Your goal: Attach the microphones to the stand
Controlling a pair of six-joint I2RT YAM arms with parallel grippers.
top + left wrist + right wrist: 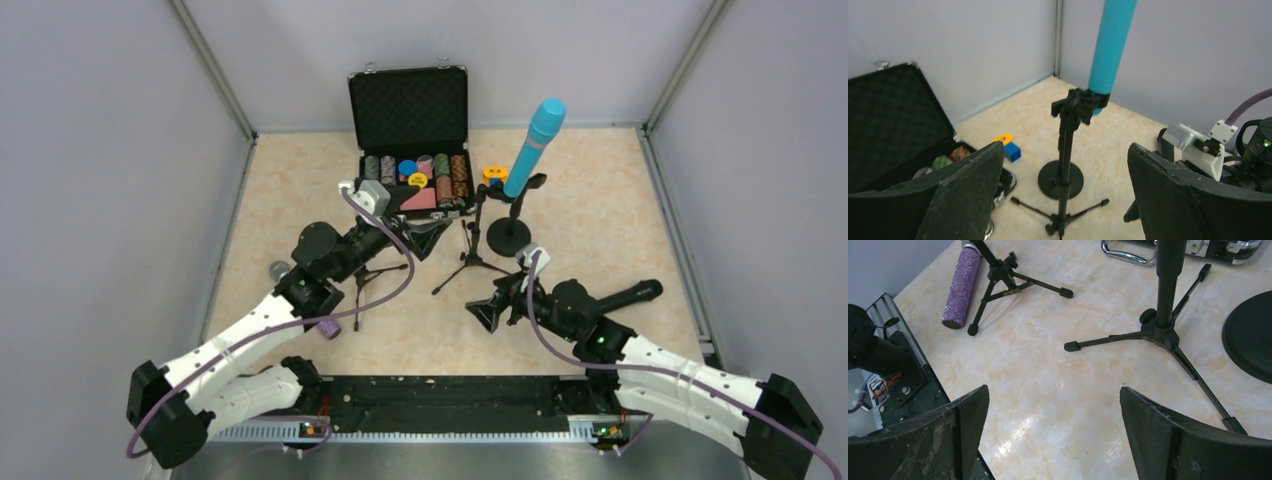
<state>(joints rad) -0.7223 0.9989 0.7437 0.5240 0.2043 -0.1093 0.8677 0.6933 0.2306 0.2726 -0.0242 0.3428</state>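
The cyan microphone (538,143) sits tilted in the clip of a tripod stand (509,236); it also shows in the left wrist view (1110,45). The glittery purple microphone (960,287) lies on the table beside a small tripod stand (1003,277), partly under my left arm (328,327). The black microphone (630,295) lies on the table behind my right arm; its orange end is hidden. A second tripod stand (470,245) holds the cyan microphone. My left gripper (425,237) is open, facing the stands (1065,150). My right gripper (490,312) is open and empty over bare table (1054,390).
An open black case (408,105) with poker chips stands at the back. A yellow piece and blue block (1011,151) lie beside it. Grey walls enclose the table on three sides. The round stand base (1250,335) lies at the right of the right wrist view.
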